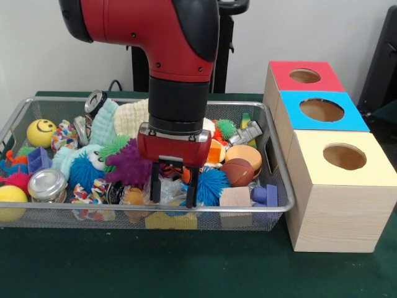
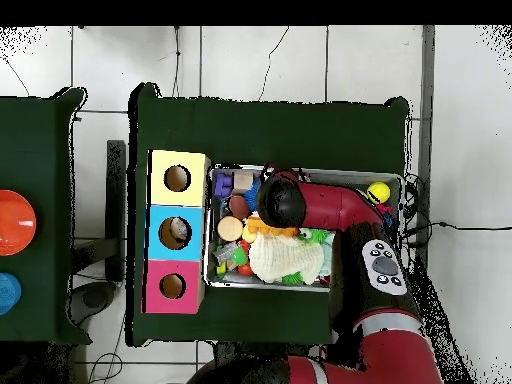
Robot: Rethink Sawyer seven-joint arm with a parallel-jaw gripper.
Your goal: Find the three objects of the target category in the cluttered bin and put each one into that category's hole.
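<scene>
Search step in hand. Tool point(image 1: 174, 184) low over wire bin point(image 1: 186, 211) near front rim, fingers wide apart, holding nothing visible. Target category cannot be told. Next: close on one item, lift clear. Bin crammed with toys. Yellow box point(image 1: 338, 186), blue box point(image 1: 322, 110), red box point(image 1: 304, 76) stand beside it.
</scene>
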